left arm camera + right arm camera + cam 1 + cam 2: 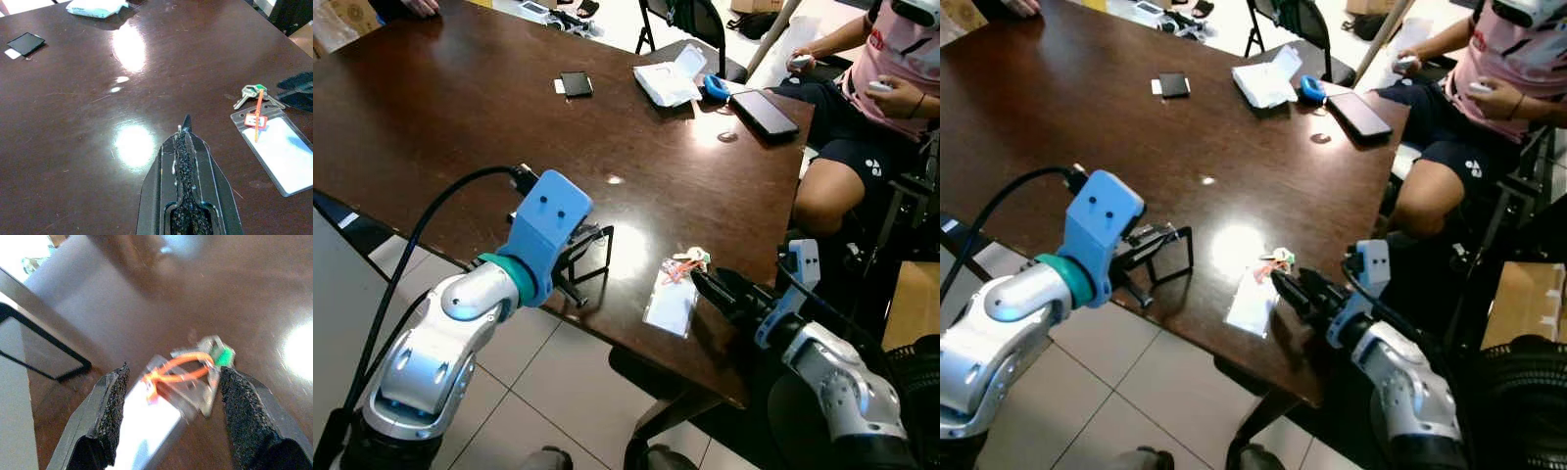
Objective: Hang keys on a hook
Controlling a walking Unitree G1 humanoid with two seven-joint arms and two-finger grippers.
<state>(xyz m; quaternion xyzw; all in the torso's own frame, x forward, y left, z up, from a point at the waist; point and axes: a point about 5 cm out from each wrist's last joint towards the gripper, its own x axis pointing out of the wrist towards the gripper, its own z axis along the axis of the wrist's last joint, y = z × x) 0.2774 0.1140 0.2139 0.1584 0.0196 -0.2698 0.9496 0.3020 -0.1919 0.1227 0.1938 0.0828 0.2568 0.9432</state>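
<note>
Dark polished wood makes up the tabletop (460,117), with a person (891,88) seated at its far right corner and a black phone (765,112), a white packet (668,82) and a small black card (576,84) lying toward the far edge. Near the front edge, towards the right corner, lie the keys (690,260), one with a green head, tied by an orange cord to a clear badge holder (671,303) that reaches almost to the edge.

The right gripper (710,285) hovers low just beside the keys, its two black fingers (110,404) spread apart with nothing between them; in the right wrist view the cord and keys sit framed between the pads. The left gripper (186,128) is pressed together, empty, raised over the front edge beside a black wire stand (590,250), which is probably the hook.

The step in hand looks like the pick-up. To do it well, the right gripper should come down until both pads straddle the key ring rather than the slippery badge holder, then close squarely so the bunch does not skid off the nearby edge
</note>
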